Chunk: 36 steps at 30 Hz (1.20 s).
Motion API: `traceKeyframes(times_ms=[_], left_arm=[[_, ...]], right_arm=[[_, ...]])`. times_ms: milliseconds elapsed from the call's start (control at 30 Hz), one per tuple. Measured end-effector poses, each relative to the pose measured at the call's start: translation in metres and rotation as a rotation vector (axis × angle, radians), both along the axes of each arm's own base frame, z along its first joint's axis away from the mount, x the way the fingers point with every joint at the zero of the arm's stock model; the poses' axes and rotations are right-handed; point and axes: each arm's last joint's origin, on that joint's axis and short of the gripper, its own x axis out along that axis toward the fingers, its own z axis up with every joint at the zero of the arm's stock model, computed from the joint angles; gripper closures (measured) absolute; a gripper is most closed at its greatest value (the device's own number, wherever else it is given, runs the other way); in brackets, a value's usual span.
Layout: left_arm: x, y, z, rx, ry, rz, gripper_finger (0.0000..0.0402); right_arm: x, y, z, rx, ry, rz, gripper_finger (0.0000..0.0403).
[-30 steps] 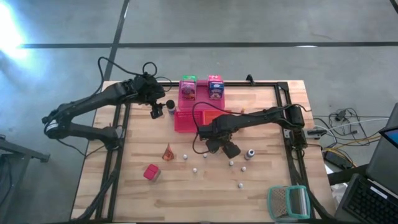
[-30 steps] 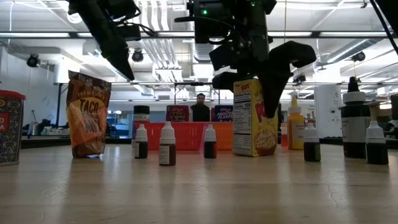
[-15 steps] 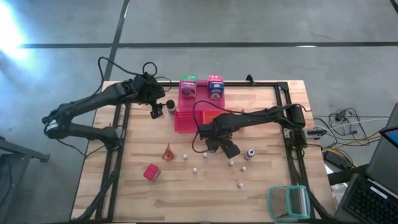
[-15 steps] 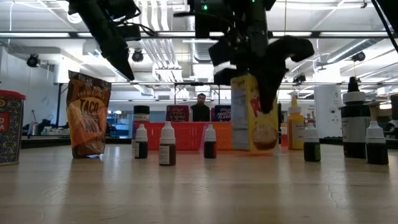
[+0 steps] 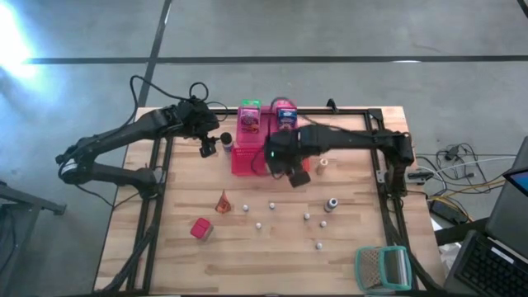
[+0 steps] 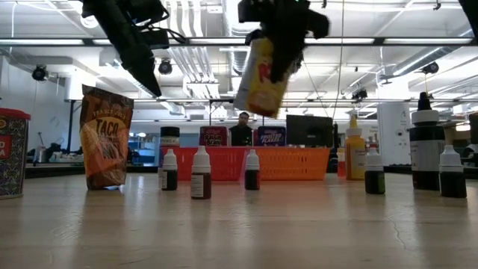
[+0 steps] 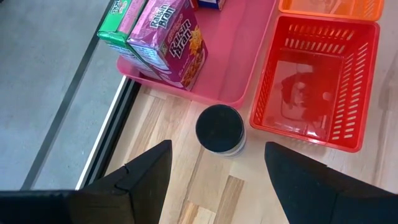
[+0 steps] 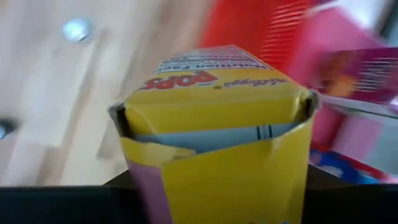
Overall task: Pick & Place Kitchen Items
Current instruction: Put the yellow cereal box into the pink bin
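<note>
Yellow carton [image 8: 217, 124], pink tray [image 7: 239, 56], red basket [image 7: 360, 81]

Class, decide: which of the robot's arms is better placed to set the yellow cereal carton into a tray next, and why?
Right. Its tool already holds the yellow carton lifted near the red tray; the left tool hangs open and empty over a dark-lidded jar.

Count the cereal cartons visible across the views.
4: a green carton and a pink Raisin Bran carton side by side in the pink tray, a blue carton also there, a yellow Pops carton held aloft by the right gripper. Others may be hidden.
</note>
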Motion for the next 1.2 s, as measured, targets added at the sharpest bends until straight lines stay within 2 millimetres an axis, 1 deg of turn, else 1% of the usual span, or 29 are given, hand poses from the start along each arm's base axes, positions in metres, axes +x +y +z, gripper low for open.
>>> traceKeyframes(times_ms=[167, 267, 367, 500, 700, 867, 1067, 1200], left_arm=[[0.0, 0.0, 0.0, 0.0, 0.0, 0.0, 0.014], [0.0, 0.0, 0.0, 0.0, 0.0, 0.0, 0.014], [0.0, 0.0, 0.0, 0.0, 0.0, 0.0, 0.014], [0.0, 0.0, 0.0, 0.0, 0.0, 0.0, 0.014], [0.0, 0.0, 0.0, 0.0, 0.0, 0.0, 0.014], [0.0, 0.0, 0.0, 0.0, 0.0, 0.0, 0.014], [0.0, 0.0, 0.0, 0.0, 0.0, 0.0, 0.014], [0.0, 0.0, 0.0, 0.0, 0.0, 0.0, 0.014]], right_arm=[[0.008, -0.04, 0.023, 0.076, -0.119, -0.152, 0.0257], [0.01, -0.063, 0.031, 0.078, -0.16, -0.204, 0.026], [0.014, -0.084, 0.033, 0.08, -0.182, -0.244, 0.0257], [0.022, -0.11, 0.019, 0.096, -0.158, -0.294, 0.0251], [0.031, -0.137, -0.009, 0.147, -0.079, -0.331, 0.0257], [0.039, -0.153, -0.03, 0.153, -0.043, -0.347, 0.026], [0.044, -0.17, -0.055, 0.16, -0.005, -0.37, 0.024], [0.047, -0.178, -0.066, 0.161, -0.002, -0.382, 0.0231]])
